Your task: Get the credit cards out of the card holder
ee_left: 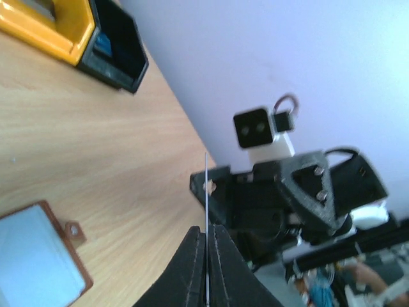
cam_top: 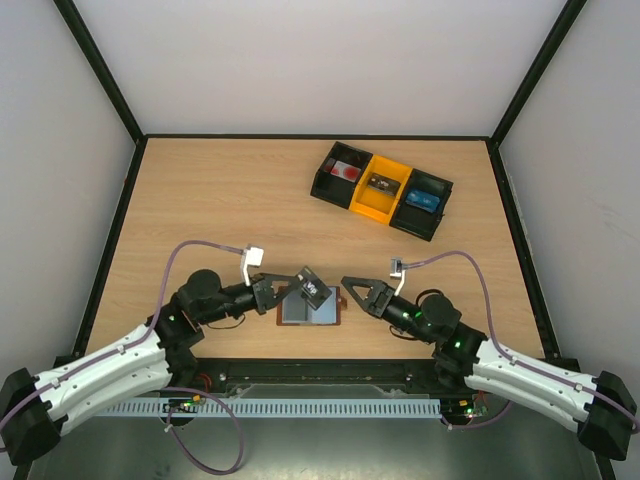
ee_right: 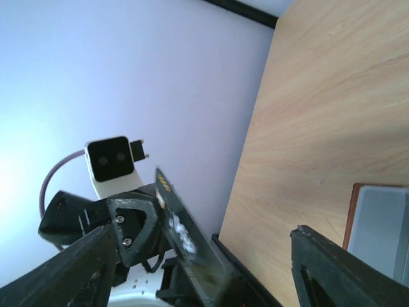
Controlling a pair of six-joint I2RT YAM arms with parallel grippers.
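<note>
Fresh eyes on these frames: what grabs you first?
The left fingers pinch a dark credit card high above the open card holder, at the near edge of the table. The right fingers stand wide open facing it, holding nothing. At the back right sits a black-and-yellow tray of bins.

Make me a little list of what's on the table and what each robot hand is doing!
left gripper: shut on a credit card, holding it up edge-on, off the table
right gripper: open, holding nothing, just right of the card holder
card holder: brown, lying open and flat between the two grippers, grey-blue inside facing up
tray of bins: far right part of the table, black, yellow and black compartments side by side
table: light wood
</note>
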